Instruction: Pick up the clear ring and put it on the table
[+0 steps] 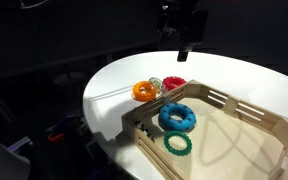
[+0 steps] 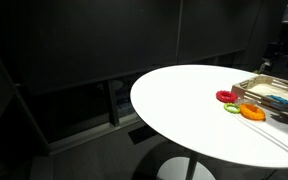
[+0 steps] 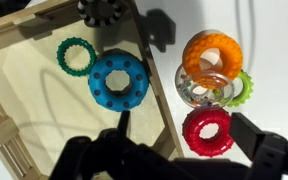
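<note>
Dark room, round white table carrying a slatted wooden tray. Clear ring sat on the table just outside the tray's wall, in a tight cluster. Orange ring overlapped one edge, red ring sat just beside the opposite edge, and yellow-green ring was tucked against the side away from the tray. It looked glassy, colourless and faint, mostly white highlights with the neighbours' colours showing through. Blue ring and green ring lay inside the tray. Gripper hung above the cluster, fingers spread wide, holding nothing.
</note>
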You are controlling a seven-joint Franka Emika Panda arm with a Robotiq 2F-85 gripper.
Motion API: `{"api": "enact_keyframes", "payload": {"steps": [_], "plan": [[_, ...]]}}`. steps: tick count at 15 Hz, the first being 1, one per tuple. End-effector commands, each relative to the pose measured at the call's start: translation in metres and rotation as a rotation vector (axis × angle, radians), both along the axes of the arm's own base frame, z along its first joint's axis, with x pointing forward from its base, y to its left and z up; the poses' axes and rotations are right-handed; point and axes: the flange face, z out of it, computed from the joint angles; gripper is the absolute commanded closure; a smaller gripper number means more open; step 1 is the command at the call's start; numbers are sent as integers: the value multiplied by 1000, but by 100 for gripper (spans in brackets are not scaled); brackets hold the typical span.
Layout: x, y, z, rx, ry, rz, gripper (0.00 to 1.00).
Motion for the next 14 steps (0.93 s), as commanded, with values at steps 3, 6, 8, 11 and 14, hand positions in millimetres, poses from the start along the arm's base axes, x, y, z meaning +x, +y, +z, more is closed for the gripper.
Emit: {"api": "enact_keyframes", "payload": {"steps": [3,6,8,11,14], "plan": [[-4,-6,74,-30,-56,13,0],[-7,-5,106,-15,-83,21,0],[-9,-5,120,-12,-92,23,0],[-9,-4,114,-23,-97,6,0],[-8,-4,109,-21,-88,6,0]]}}
